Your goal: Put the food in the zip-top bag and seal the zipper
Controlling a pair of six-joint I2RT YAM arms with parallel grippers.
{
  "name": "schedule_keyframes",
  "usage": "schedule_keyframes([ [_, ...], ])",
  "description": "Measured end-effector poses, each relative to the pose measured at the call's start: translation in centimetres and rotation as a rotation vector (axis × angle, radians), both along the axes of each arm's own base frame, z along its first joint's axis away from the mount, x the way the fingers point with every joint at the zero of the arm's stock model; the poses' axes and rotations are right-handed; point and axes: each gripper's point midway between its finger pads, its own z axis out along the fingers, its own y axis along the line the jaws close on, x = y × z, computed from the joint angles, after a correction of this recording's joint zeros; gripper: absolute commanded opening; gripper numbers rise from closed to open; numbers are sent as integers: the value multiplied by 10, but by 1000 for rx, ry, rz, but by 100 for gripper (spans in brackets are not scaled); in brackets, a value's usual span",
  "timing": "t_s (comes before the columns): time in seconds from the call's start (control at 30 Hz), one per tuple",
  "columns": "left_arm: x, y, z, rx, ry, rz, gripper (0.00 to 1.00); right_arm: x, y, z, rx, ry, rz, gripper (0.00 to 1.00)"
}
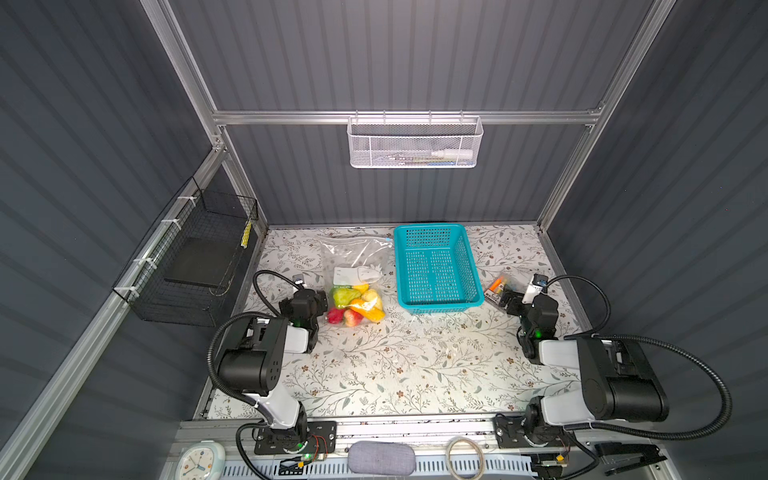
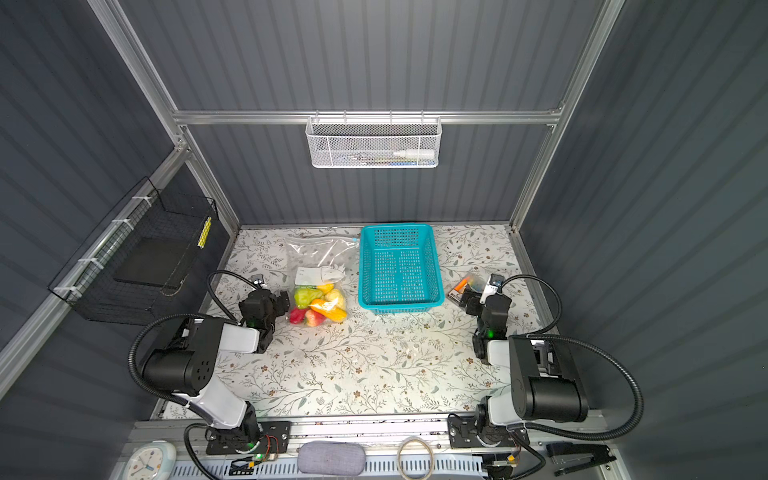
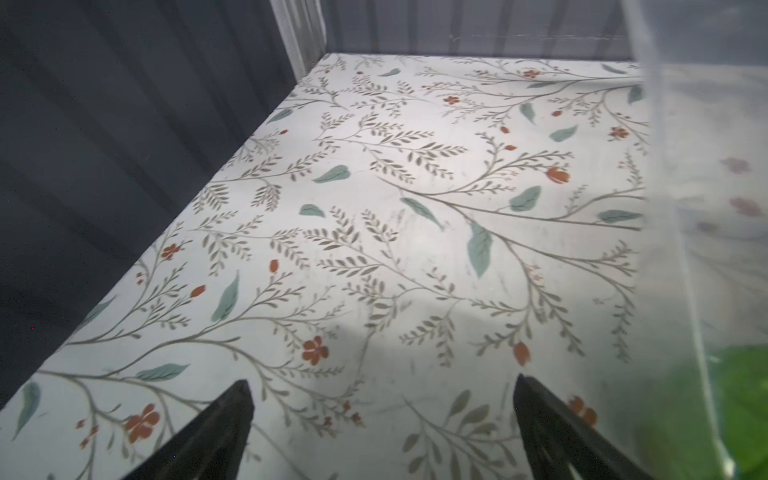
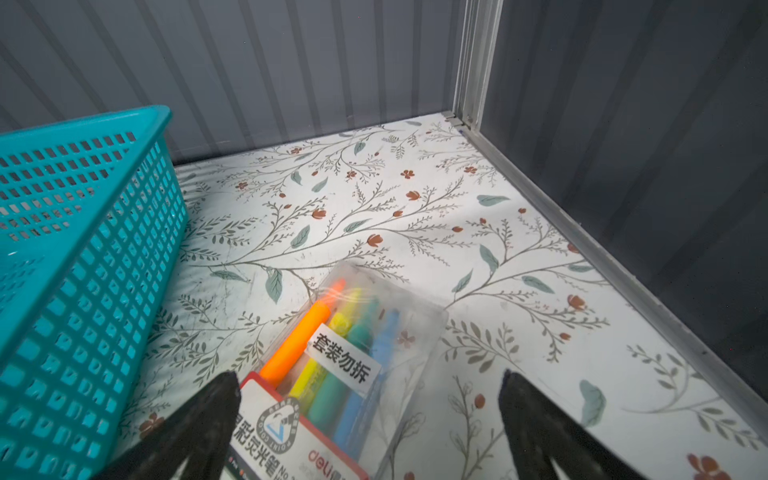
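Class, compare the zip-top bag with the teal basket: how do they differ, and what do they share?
The zip-top bag is clear and crinkly; the teal basket is coloured, perforated plastic.
The bag lies flat; the basket has upright walls.
The bag holds the food, bunched at its near end; the basket shows nothing inside.
Shared: both rest side by side on the floral table.

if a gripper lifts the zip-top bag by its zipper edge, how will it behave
Probably floppy: the zip-top bag is thin, crinkled clear film lying flat. Likely bottom-heavy: the toy fruits and vegetables bunch at the end away from the zipper, so it should hang and swing. The glossy film may slip in a pinch.
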Motion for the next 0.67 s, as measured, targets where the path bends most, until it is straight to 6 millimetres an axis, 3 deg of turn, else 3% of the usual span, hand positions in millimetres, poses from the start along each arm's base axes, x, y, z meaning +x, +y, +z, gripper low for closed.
schedule_keyframes([
  [0.17, -1, -10, -2, 49, -24, -24, 100, 1, 1, 4, -2, -15, 1, 99],
  [0.67, 1, -8, 5, 70, -53, -11, 100, 2, 3, 4, -10, -14, 7, 99],
])
